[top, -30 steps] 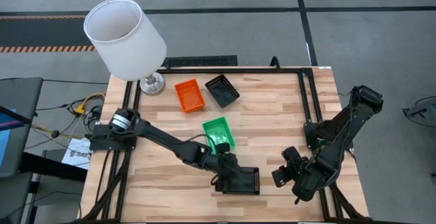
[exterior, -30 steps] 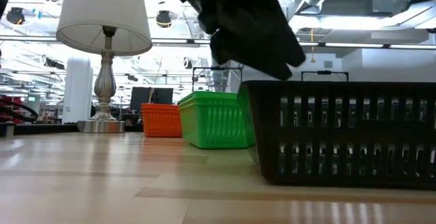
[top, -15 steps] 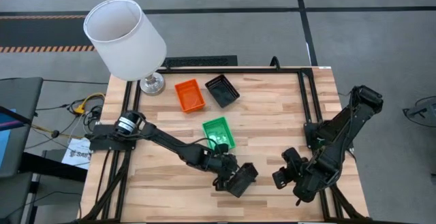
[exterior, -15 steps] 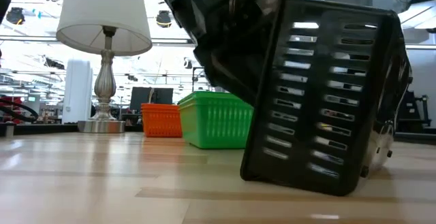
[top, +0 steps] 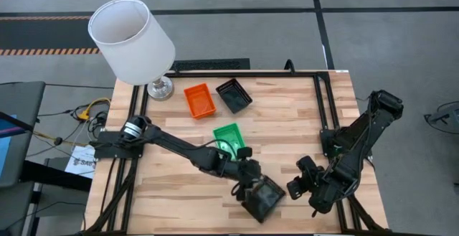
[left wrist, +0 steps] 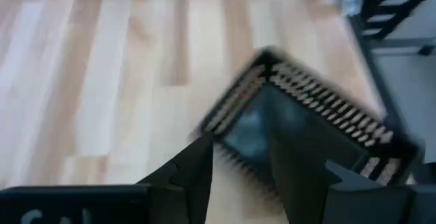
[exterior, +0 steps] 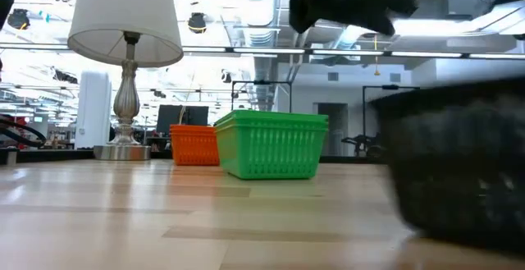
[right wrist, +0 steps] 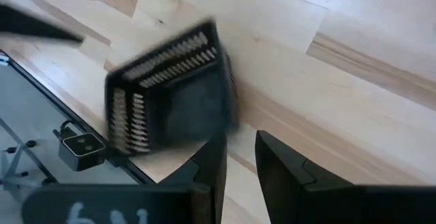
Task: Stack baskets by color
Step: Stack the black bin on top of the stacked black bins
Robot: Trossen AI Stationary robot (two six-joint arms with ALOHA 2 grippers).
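A black basket (top: pixel 263 199) is still moving on the table near its front edge, opening up; it is blurred in the low view (exterior: pixel 467 171) and in the left wrist view (left wrist: pixel 300 129). My left gripper (top: pixel 249 178) hangs open just above and behind it, clear of it in the low view (exterior: pixel 344 3). The green basket (top: pixel 230 140), the orange basket (top: pixel 199 100) and a second black basket (top: pixel 234 95) stand apart on the table farther back. My right gripper (top: pixel 295 186) waits part open at the near right, looking at the black basket (right wrist: pixel 170 101).
A lamp with a white shade (top: pixel 133 42) stands on its base (top: pixel 160 87) at the table's far left corner. The table's near edge (right wrist: pixel 88 101) runs close beside the black basket. Bare wood lies at the table's left and middle right.
My left gripper tipped the black basket up onto one edge, then rose off it. The basket has dropped back, turned about, and is still moving, a little nearer the table's front edge and farther right than before.
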